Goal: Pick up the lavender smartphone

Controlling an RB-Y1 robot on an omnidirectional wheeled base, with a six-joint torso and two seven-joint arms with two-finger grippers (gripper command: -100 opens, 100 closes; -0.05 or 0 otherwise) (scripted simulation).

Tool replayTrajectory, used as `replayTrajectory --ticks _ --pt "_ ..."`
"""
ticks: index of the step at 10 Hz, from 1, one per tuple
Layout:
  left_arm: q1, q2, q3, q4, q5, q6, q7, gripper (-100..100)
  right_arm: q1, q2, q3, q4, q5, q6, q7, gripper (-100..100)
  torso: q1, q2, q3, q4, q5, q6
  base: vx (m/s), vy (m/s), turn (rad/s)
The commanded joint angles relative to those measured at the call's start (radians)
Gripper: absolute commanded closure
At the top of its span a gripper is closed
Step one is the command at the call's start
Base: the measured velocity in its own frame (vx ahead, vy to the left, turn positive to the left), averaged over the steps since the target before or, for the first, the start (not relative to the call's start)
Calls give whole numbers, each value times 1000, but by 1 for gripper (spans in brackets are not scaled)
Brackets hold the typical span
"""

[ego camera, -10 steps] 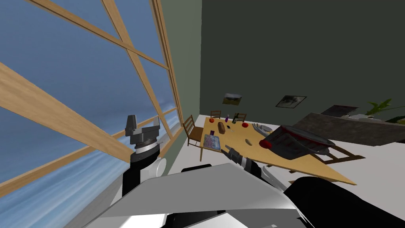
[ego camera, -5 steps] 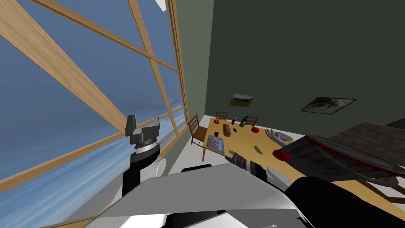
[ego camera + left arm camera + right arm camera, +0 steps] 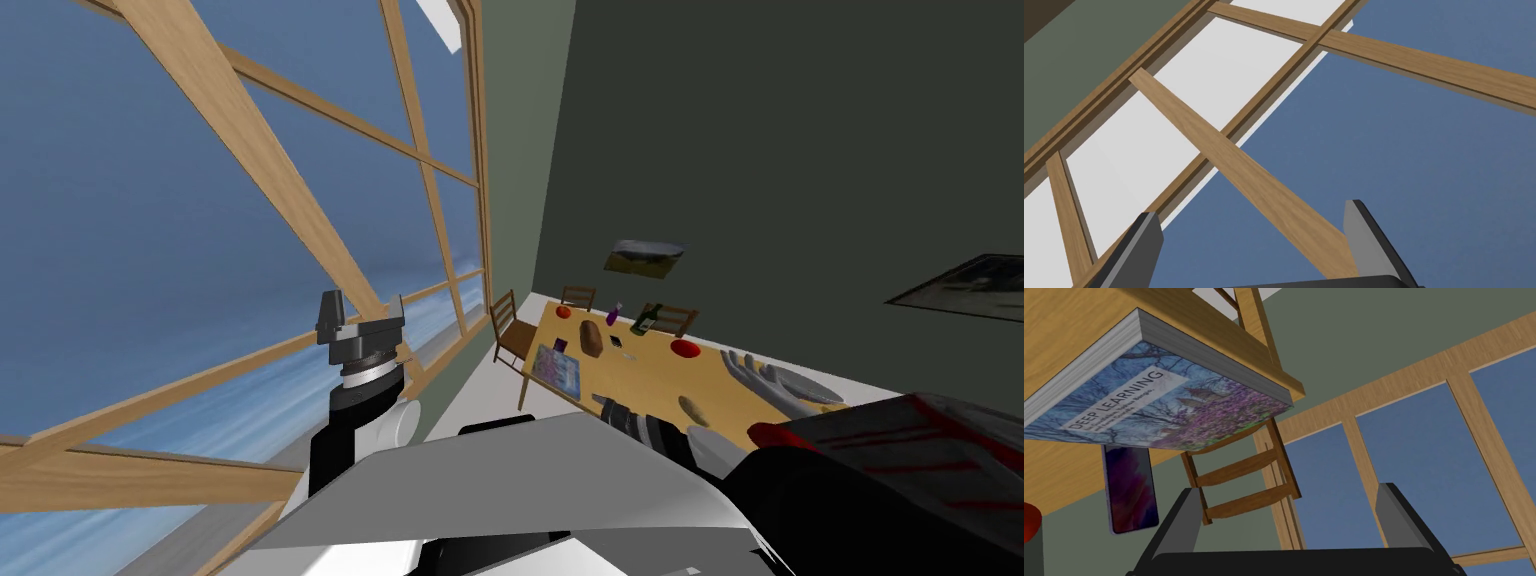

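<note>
The lavender smartphone [image 3: 1130, 488] lies flat on the wooden table [image 3: 1054, 483], close beside a thick book [image 3: 1149, 403] with a blue and purple cover. In the head view the phone [image 3: 560, 344] is a small purple spot at the book's [image 3: 556, 366] far end, near the table's [image 3: 640, 375] window-side corner. My right gripper [image 3: 1289, 495] stands open and holds nothing; it is short of the table edge, and the phone is ahead and off to one side of its fingers. In the head view it [image 3: 603, 402] hangs low by the table's near edge. My left gripper [image 3: 362, 312] is raised by the window, open [image 3: 1249, 215].
A wooden chair [image 3: 510, 330] stands at the table's window end, seen past the table corner as a chair [image 3: 1244, 483]. On the table are a bread loaf [image 3: 592, 338], bottles [image 3: 647, 320], round red things [image 3: 684, 348] and a grey rack [image 3: 780, 380]. A red and black object [image 3: 900, 440] lies close on my right.
The whole head view has swung: the table has slid right and grown a little nearer, and the window takes more of the left. My left arm keeps its pose; the right has shifted a little right and lower.
</note>
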Motion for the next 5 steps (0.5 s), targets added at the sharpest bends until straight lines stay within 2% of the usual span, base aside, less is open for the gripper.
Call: replayTrajectory --ticks 1,2,3,4,5 --pt "0 0 0 0 0 0 0 0 -10 -22 0 46 30 -12 -15 -100 0 0 0 0 0 0 5 -1 234" --pt "0 0 0 0 0 0 0 0 -18 -55 1 74 69 -29 -32 -100 0 0 0 0 0 1 11 8 371" --pt "0 0 0 0 0 0 0 0 -18 -55 1 91 79 -29 -32 -100 0 -1 0 0 0 0 13 1 199" --pt "0 0 0 0 0 0 0 0 -18 -55 1 100 79 -29 -32 -100 0 -1 0 0 0 1 7 0 -18" --pt "0 0 0 0 0 0 0 0 -27 -87 2 147 128 -47 -49 -100 0 0 0 0 0 2 9 18 375"
